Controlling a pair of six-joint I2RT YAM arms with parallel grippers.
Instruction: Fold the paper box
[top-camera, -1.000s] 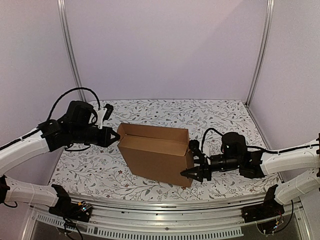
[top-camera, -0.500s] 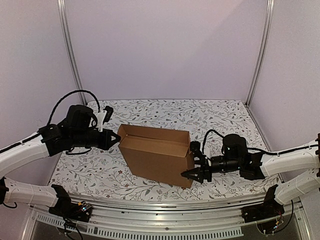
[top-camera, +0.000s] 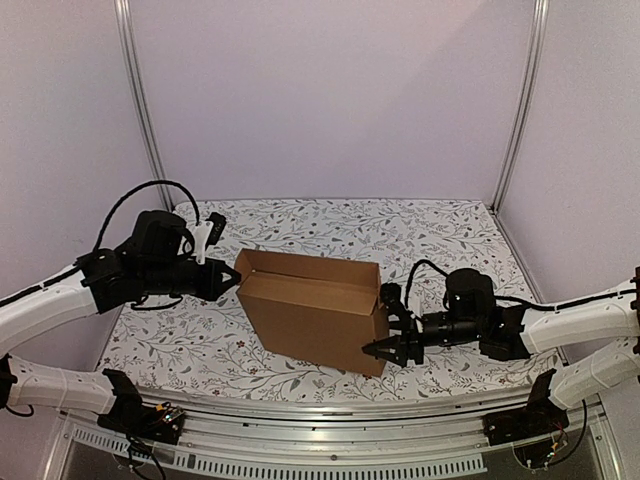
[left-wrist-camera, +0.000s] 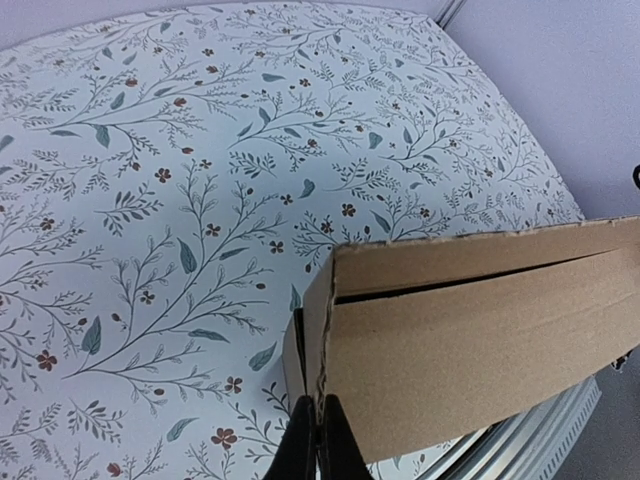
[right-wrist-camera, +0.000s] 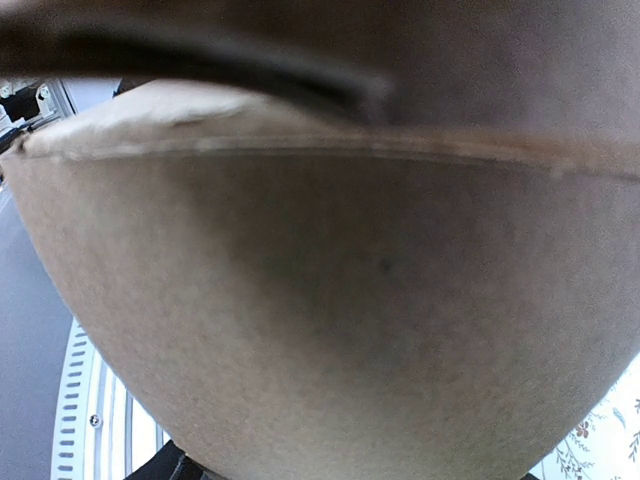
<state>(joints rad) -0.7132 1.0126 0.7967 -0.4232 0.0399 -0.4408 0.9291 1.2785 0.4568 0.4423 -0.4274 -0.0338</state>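
The left gripper was pinched onto the left corner of the paper box; the right gripper, fingers spread, sat against its right end.

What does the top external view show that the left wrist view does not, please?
Only the top external view shows the right gripper, jaws spread, at the right end of the box, along with both arms. Only the left wrist view shows up close how the left gripper pinches the box's corner edge, and a dark slit under the top fold. Both views show the brown box and the floral tablecloth.
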